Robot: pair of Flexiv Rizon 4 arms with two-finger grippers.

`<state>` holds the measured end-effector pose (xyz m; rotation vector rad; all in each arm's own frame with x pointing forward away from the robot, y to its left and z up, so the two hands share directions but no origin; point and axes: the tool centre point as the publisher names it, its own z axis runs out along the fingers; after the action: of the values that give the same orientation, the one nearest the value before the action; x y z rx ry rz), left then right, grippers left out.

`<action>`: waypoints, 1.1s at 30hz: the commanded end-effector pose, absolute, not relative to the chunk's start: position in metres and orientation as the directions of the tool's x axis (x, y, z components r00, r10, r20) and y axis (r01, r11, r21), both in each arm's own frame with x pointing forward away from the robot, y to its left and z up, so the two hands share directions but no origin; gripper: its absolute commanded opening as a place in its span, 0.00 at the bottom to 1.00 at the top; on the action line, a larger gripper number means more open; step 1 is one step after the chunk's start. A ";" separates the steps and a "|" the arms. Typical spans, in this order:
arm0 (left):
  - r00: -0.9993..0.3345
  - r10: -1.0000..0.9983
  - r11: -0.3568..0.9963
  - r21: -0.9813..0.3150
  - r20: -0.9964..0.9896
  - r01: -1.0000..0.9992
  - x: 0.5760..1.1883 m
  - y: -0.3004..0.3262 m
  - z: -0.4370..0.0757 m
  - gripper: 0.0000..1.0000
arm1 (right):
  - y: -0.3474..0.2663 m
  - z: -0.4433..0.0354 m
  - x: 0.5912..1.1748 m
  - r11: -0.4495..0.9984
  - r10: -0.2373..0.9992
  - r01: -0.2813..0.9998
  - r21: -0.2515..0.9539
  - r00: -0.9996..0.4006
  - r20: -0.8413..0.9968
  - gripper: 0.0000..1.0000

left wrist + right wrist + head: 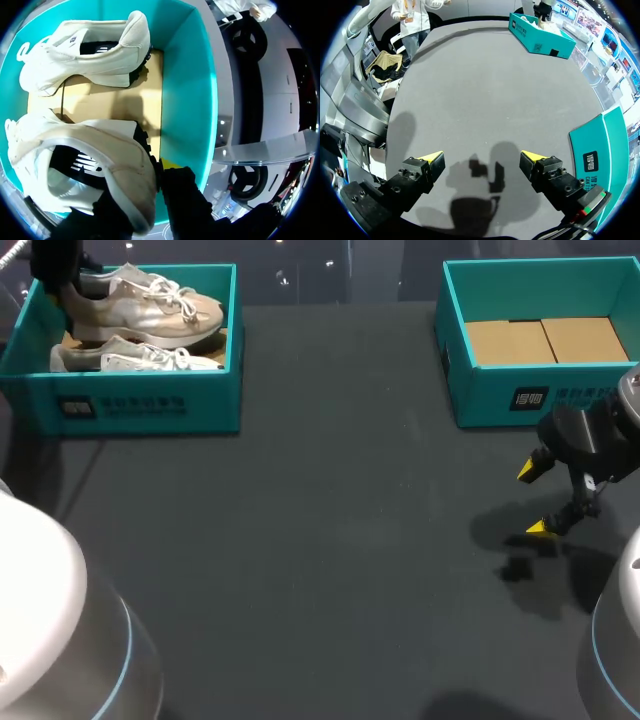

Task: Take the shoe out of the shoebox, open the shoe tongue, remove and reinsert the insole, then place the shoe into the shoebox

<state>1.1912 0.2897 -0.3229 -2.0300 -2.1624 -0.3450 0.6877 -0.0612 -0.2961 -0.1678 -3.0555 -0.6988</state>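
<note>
My left gripper (142, 200) straddles the heel of the farther shoe (95, 165), one finger down inside the collar and the other against the back, seemingly pinching it. I judge it light, with a soft upper but a stiff heel, so this hold suits. Nearer me lies the other shoe (90, 50) in the same teal shoebox (187, 90). Far across the table (330, 540), my right gripper (481, 162) hangs wide open, empty.
</note>
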 end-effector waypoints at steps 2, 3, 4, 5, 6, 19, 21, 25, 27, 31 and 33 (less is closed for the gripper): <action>-0.072 0.961 0.060 0.055 0.266 0.997 1.198 0.288 -0.336 0.00 | -0.061 -0.297 0.686 0.896 0.106 0.106 0.431 -0.994 0.024 1.00; -0.072 0.961 0.060 0.055 0.268 0.997 1.198 0.288 -0.338 0.00 | -0.061 -0.297 0.686 0.896 0.106 0.106 0.431 -0.994 0.024 1.00; -0.072 0.960 0.059 0.055 0.270 0.997 1.198 0.288 -0.340 0.00 | -0.061 -0.297 0.686 0.896 0.106 0.106 0.431 -0.994 0.024 1.00; -0.071 0.960 0.059 0.054 0.269 0.997 1.198 0.288 -0.342 0.00 | -0.061 -0.297 0.686 0.896 0.106 0.106 0.431 -0.994 0.024 1.00; -0.071 0.961 0.059 0.054 0.269 0.997 1.198 0.288 -0.344 0.00 | -0.061 -0.297 0.686 0.896 0.106 0.106 0.431 -0.994 0.024 1.00; -0.071 0.966 0.055 0.072 0.247 0.996 1.198 0.284 -0.361 0.02 | -0.061 -0.297 0.686 0.896 0.106 0.106 0.431 -0.994 0.024 1.00; -0.071 0.967 0.055 0.070 0.243 0.996 1.197 0.284 -0.363 0.14 | -0.061 -0.297 0.686 0.896 0.106 0.106 0.431 -0.994 0.024 1.00; -0.075 0.969 0.061 0.068 0.235 0.996 1.197 0.283 -0.366 0.35 | -0.061 -0.297 0.686 0.896 0.106 0.106 0.431 -0.994 0.024 1.00; -0.080 0.969 0.065 0.069 0.232 0.995 1.197 0.283 -0.366 0.44 | -0.061 -0.297 0.686 0.896 0.106 0.106 0.431 -0.994 0.024 1.00; -0.086 0.972 0.071 0.077 0.220 0.994 1.197 0.284 -0.363 0.62 | -0.061 -0.297 0.686 0.896 0.106 0.106 0.431 -0.994 0.024 1.00; -0.090 0.975 0.073 0.089 0.205 0.993 1.195 0.284 -0.357 0.62 | -0.061 -0.297 0.686 0.896 0.106 0.106 0.431 -0.994 0.024 1.00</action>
<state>1.1980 0.2818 -0.3627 -2.0444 -2.2238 -0.3174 0.6877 -0.0611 -0.2961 -0.1677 -3.0555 -0.6988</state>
